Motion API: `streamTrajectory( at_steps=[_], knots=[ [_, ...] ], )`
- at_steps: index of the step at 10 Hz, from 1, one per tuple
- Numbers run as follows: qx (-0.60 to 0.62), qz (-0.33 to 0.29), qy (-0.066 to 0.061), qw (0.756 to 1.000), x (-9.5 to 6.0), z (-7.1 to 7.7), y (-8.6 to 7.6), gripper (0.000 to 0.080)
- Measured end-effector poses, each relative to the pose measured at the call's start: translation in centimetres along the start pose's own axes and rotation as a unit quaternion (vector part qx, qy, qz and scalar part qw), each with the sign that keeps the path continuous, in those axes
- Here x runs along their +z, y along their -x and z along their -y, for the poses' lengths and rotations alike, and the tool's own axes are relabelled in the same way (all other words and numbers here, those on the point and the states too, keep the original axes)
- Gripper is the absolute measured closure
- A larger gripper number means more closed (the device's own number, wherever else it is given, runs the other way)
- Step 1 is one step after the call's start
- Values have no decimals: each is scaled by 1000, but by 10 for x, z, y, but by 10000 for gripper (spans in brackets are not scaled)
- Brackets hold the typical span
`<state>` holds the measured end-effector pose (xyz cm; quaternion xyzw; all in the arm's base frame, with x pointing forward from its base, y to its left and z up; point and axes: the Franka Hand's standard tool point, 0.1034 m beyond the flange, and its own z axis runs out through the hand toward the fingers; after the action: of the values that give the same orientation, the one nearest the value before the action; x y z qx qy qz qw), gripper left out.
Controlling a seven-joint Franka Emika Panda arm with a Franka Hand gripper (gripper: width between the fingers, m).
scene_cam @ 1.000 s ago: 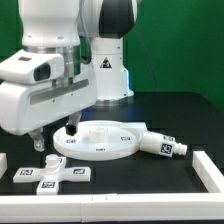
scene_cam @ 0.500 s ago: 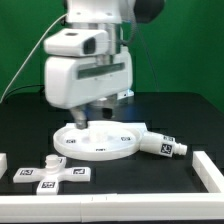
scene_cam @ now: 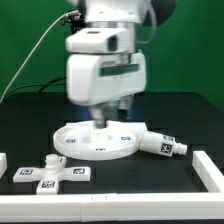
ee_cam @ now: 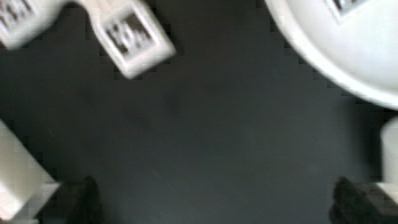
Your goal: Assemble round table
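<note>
The robot's hand (scene_cam: 104,118) hangs low in front of the round disc (scene_cam: 97,142), its fingers pointing straight down at the bare black table. The tips do not touch the white top. The wrist view settles the grip: the two dark fingertips (ee_cam: 71,200) stand wide apart with only bare black table (ee_cam: 196,120) between them, so the hand is spread and holds nothing.

The disc lies flat on the table behind the hand, with small tags on its top face. The short thick leg (scene_cam: 160,144) lies on its side, lower than the hand and off toward the exterior view's right. Its inner end is touching or just beside the disc's edge, I cannot tell which, and there is a tag near its outer end. The cross-shaped foot (scene_cam: 50,175) lies flat on the table toward the exterior view's left of the hand. It is nearer the camera than the disc and apart from it, with tags on its arms.

A white rail (scene_cam: 120,205) runs along the table's front edge, forward of the hand, and turns up the exterior view's right side beyond the leg. The wrist view is blurred. It shows a curve of the disc's edge and a tagged white piece near it that looks like the foot, though I cannot be sure.
</note>
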<state>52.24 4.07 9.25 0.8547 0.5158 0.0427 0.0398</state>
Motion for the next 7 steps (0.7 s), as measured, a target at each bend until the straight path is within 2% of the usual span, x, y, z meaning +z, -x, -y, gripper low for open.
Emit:
streamTrajectory(
  at_steps=[1,2,3,6,7],
  knots=[
    [-9,-6,4,1000,-1,13,-20,151],
    [-6,-15,8,1000,1,26,-32,151],
    [10,-33,19,999,2,36,-42,151],
    [9,-30,14,999,5,40,-40,151],
    [22,-25,6,999,11,51,-43,151]
  ],
)
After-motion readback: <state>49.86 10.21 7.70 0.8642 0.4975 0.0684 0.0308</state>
